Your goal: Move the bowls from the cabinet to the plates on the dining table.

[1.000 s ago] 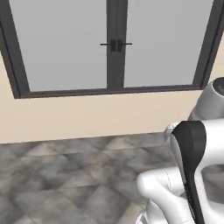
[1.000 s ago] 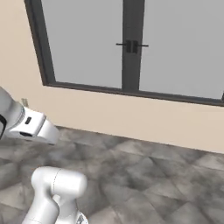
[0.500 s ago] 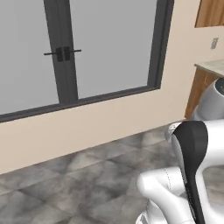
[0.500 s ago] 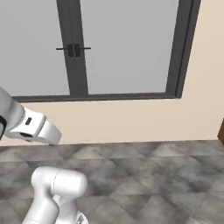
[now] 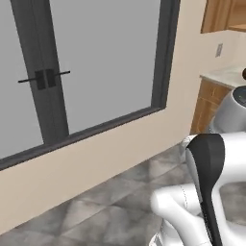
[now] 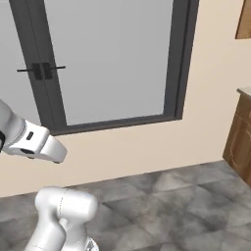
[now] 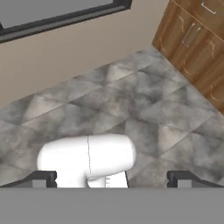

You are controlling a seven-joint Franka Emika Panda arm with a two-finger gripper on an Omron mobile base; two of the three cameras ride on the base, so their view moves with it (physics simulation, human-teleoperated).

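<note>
No text, label, brand, number or sign can be read anywhere in these views.

Left base view: from behind the arm's left, facing a dark-framed glass window (image 5: 96, 72) in a beige wall (image 5: 96, 158), with wooden cabinets (image 5: 206, 103) at far right. Right base view: same window (image 6: 112, 63) and wall from the other side (cabinet edge (image 6: 240, 142) at right). Hand view: angled down, close over grey tiled floor (image 7: 131, 100), catching the window's lower frame (image 7: 65, 17) and wooden drawer fronts (image 7: 192, 48).
</note>
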